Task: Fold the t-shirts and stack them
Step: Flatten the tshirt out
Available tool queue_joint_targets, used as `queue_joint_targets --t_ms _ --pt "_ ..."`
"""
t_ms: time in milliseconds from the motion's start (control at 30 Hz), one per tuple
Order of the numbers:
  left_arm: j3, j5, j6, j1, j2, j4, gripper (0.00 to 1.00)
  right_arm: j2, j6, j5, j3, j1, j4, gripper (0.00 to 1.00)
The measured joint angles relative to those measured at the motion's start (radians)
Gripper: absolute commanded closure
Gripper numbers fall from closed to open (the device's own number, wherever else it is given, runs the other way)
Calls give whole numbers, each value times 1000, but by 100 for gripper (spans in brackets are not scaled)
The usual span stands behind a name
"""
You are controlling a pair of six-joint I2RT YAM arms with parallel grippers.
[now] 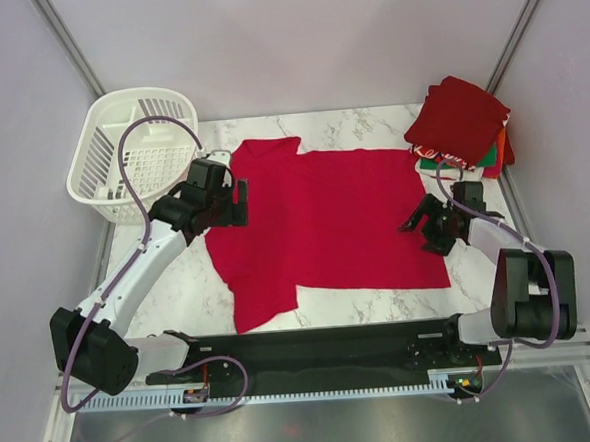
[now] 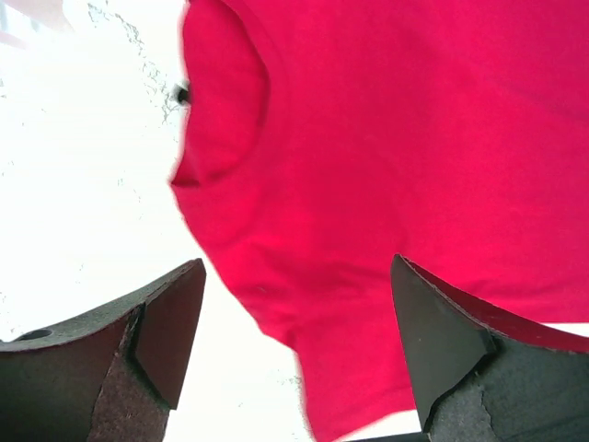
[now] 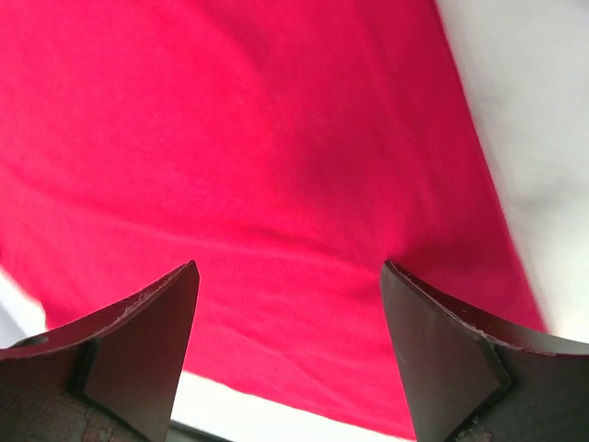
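A bright red t-shirt point(image 1: 325, 224) lies spread flat on the marble table, collar to the left. My left gripper point(image 1: 242, 202) is open, well above the shirt's left edge near the collar; the left wrist view shows the collar and shoulder point(image 2: 368, 166) between the open fingers point(image 2: 175, 322). My right gripper point(image 1: 426, 228) is open over the shirt's right hem; the right wrist view shows the red cloth point(image 3: 276, 184) under the open fingers point(image 3: 433, 350). A stack of folded shirts point(image 1: 459, 121), dark red on top with green, white and orange below, sits at the back right.
A white slatted plastic basket point(image 1: 135, 151) stands at the back left, with my left arm's cable looping over it. The black base rail point(image 1: 313, 355) runs along the near edge. Enclosure walls stand on both sides.
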Motion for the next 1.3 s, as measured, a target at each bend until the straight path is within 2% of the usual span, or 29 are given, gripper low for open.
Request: queue_joint_targets --t_ms 100,233,433,533,600,800,933,1133,1300 --pt "0 4 -10 0 2 0 14 -53 -20 79 0 -20 -62 11" --pt "-1 31 -53 0 24 0 19 -107 -47 169 56 31 -157 11" --pt "-129 94 -183 -35 41 51 21 -167 -48 286 206 307 -183 8" --pt "-184 113 -228 -61 87 78 21 -150 -32 243 238 438 -108 12" --pt "-185 113 -240 -65 113 101 21 -84 -13 171 253 476 -31 13" --pt "-161 131 -277 -61 262 219 23 279 43 -3 366 482 140 17" --pt "-171 147 -319 -62 364 264 25 397 49 -27 373 481 138 16" --pt "-227 155 -380 -111 356 314 26 348 51 -31 293 466 194 13" --pt "-319 161 -455 -238 269 335 27 218 81 -35 127 447 243 12"
